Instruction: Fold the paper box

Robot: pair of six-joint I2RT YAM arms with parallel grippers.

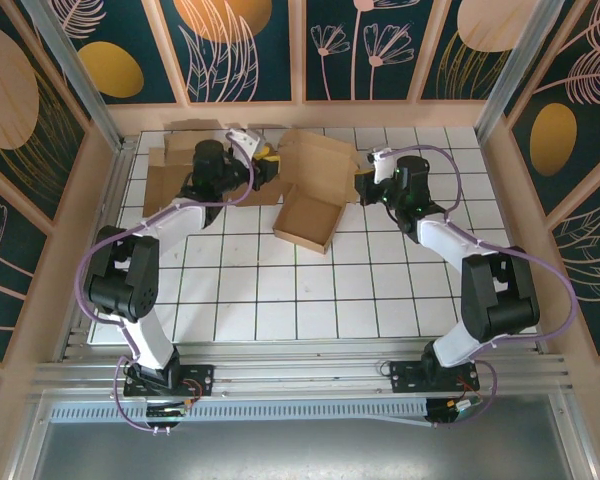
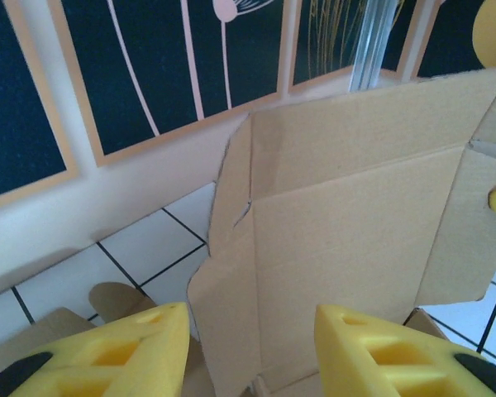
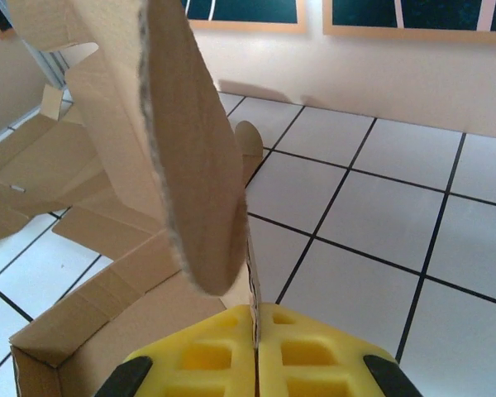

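At the far left of the tiled table (image 1: 280, 290) a flat sheet of cardboard (image 1: 168, 170) lies spread out, and the left arm reaches over it toward the middle. The left gripper (image 1: 265, 160) is at the far left side of the paper box (image 1: 315, 185), and in the left wrist view its yellow fingers (image 2: 140, 347) are spread apart. The lifted panel of the box (image 2: 355, 223) stands in front of them, and its lower edge comes down into the gap between them. I cannot tell whether either finger touches the cardboard. The box sits in the far half of the table, a little to the right of the middle. Its long axis runs from the near side to the far side, leaning slightly to the right. The shallow tray is at the near end with its opening up, and the large lid panel rises at the far end. At the right edge of the box, the right gripper (image 1: 363, 186) has its fingers (image 3: 198, 356) pressed together, and they pinch a thin side flap of the box (image 3: 140, 132) between them.
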